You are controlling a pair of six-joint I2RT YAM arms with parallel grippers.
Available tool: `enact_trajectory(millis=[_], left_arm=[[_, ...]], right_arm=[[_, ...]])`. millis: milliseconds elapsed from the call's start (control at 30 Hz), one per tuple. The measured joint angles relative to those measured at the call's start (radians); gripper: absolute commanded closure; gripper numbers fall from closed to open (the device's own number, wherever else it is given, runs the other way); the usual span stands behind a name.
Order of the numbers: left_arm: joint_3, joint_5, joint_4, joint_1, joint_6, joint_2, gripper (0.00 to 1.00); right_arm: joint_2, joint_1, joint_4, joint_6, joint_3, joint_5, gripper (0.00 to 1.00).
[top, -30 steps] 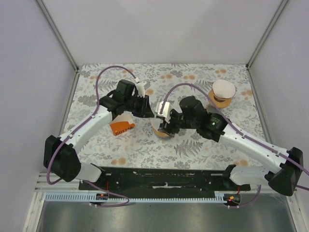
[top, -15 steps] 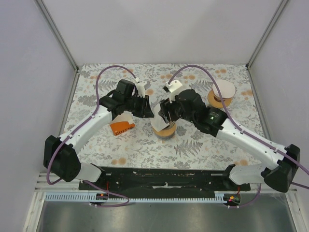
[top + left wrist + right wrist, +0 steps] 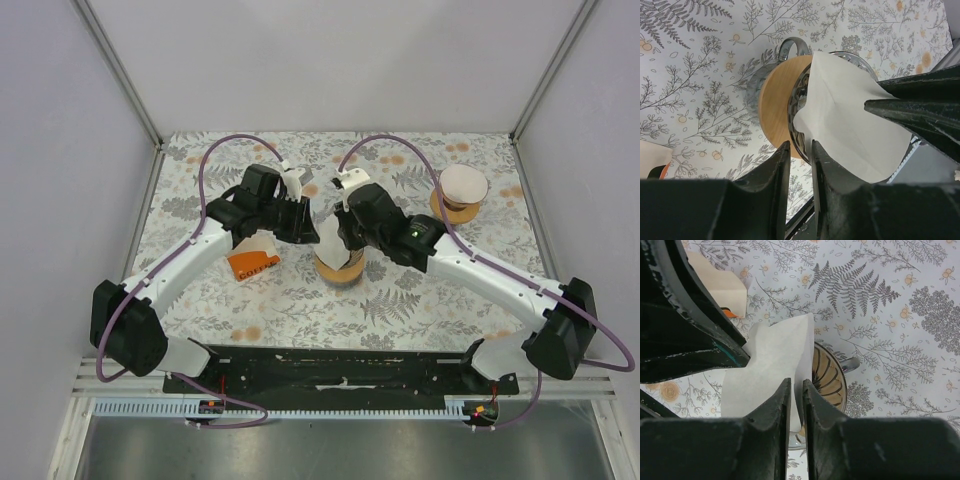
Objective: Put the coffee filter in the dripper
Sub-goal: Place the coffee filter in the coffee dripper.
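Note:
The dripper (image 3: 343, 273), an orange wooden ring round a ribbed cone, stands mid-table on a clear glass base. The white coffee filter (image 3: 332, 243) stands upright with its lower part in the dripper's mouth. My left gripper (image 3: 308, 228) is shut on the filter's edge; in the left wrist view (image 3: 797, 150) the paper's edge runs down to the fingertips, with the ring (image 3: 774, 107) and dark rim beyond. My right gripper (image 3: 343, 238) is shut on the filter's edge; in the right wrist view (image 3: 796, 387) the paper (image 3: 767, 365) passes between the fingers beside the ribbed cone (image 3: 829, 377).
A second dripper with a white filter (image 3: 462, 186) stands at the back right. An orange-and-white paper packet (image 3: 252, 260) lies left of the dripper under the left arm. The two grippers are close together over the dripper.
My right gripper has swung back and to the left, carrying the filter from low at the dripper's near side to upright over its mouth. The left arm has not moved.

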Motion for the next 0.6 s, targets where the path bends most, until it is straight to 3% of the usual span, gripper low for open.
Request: enact_trajectory(millis=[200,600], left_arm=[[0.015,-0.003,0.000,0.000,0.011,0.000,0.68],[0.019,-0.007,0.000,0.000,0.035,0.000,0.67]], right_arm=[[-0.002,-0.023,0.002,0.021,-0.017,-0.004,1.00],[-0.028,-0.058,0.105,0.048,-0.168,-0.041,1.00]])
